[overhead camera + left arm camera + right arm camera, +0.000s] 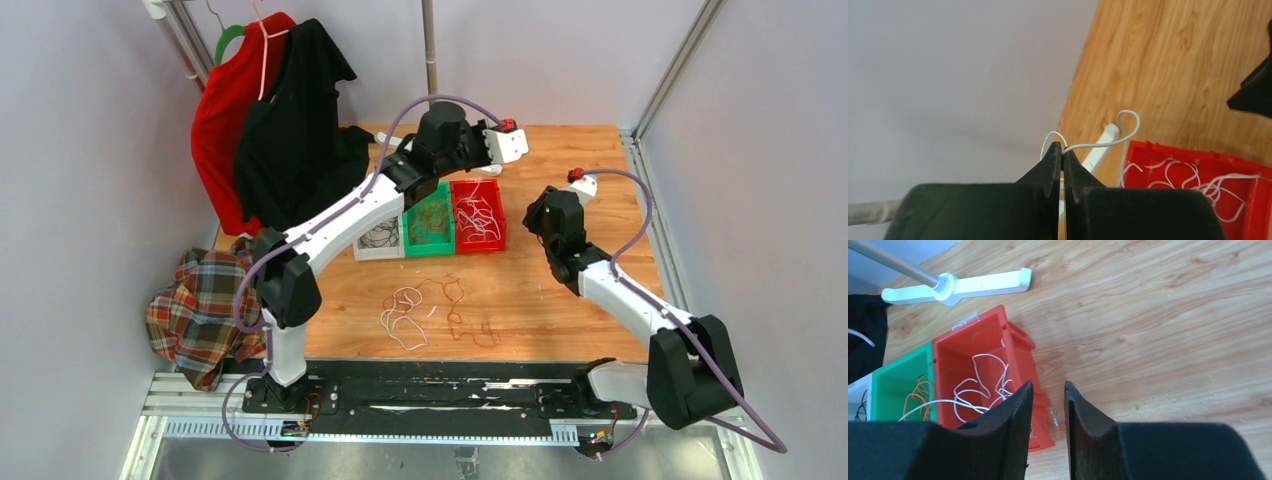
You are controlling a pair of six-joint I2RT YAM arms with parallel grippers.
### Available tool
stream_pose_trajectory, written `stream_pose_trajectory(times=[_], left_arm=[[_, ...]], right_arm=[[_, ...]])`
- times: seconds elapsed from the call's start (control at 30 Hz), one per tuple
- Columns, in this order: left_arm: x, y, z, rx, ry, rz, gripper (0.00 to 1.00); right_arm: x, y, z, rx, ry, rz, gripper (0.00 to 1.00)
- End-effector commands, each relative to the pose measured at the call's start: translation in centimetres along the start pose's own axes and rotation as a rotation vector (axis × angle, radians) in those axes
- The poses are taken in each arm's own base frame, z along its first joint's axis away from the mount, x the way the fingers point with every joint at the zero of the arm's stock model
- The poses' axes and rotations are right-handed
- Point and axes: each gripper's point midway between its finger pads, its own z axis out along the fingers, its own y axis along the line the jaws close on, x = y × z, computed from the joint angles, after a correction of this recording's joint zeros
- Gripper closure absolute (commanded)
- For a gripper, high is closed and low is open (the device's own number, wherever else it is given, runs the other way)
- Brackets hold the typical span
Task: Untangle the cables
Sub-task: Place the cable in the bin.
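Note:
The cables lie as loose white and orange strands on the wooden table in front of the arms. My left gripper is raised at the back over the red bin and is shut on one thin white cable. That cable loops off to the right and hangs down toward the bin. More white cables lie inside the red bin. My right gripper hovers just right of the red bin, open, with nothing between its fingers.
A green bin with orange wires and a white bin with dark wires stand left of the red one. A white stand base with a metal pole sits behind the bins. Red and black garments hang at back left, with a plaid cloth below.

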Motion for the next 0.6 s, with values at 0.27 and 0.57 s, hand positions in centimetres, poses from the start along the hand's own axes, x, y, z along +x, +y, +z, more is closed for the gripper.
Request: stream_pose_trajectory(times=[0.27,0.57], left_arm=[[9.5,-9.8,3.5,0.235,0.343,-0.073,1.0],[14.4,-13.9,6.0,0.278,0.446,-0.045,0.99]], right_arm=[[-0.7,-5.8,-2.3,0.154,-0.063,0.101,0.73],[-0.8,-6.9,-3.0,0.181,-0.069,0.131,0.73]])
